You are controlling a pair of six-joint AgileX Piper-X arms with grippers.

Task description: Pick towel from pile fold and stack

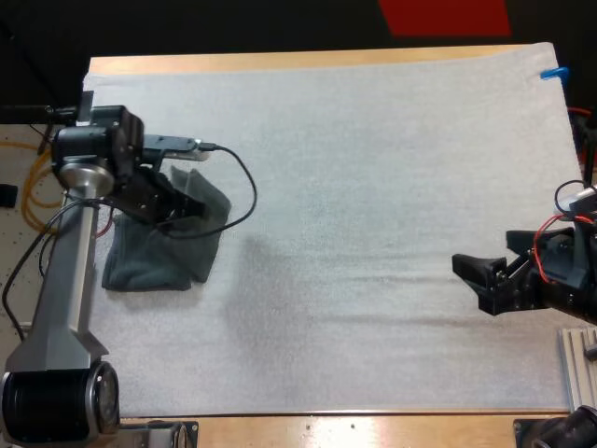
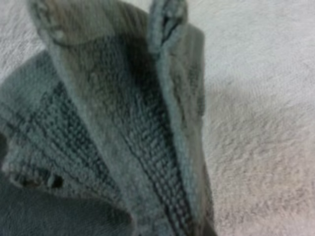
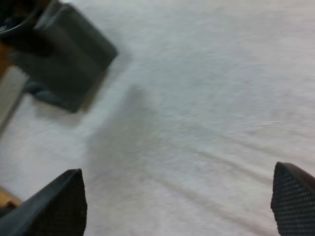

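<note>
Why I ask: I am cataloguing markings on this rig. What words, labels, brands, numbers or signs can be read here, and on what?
None: no word, label, brand, number or sign can be read in any view.
The towel, the mat and the right gripper show no markings.

table: wooden top (image 1: 280,62), pale bare wood showing along the far and near edges
mat: big white mat (image 1: 392,187) over pretty much the whole tabletop, kinda fuzzy, with a few shallow creases on the right half
behind the table: just dark space (image 1: 233,26) with a red strip (image 1: 446,17) in it
far right corner: little bit of blue tape (image 1: 553,73) at the mat's edge
left of the table: beige floor (image 1: 17,219)
light: soft and from above, faint blurry shadows on the mat
</note>
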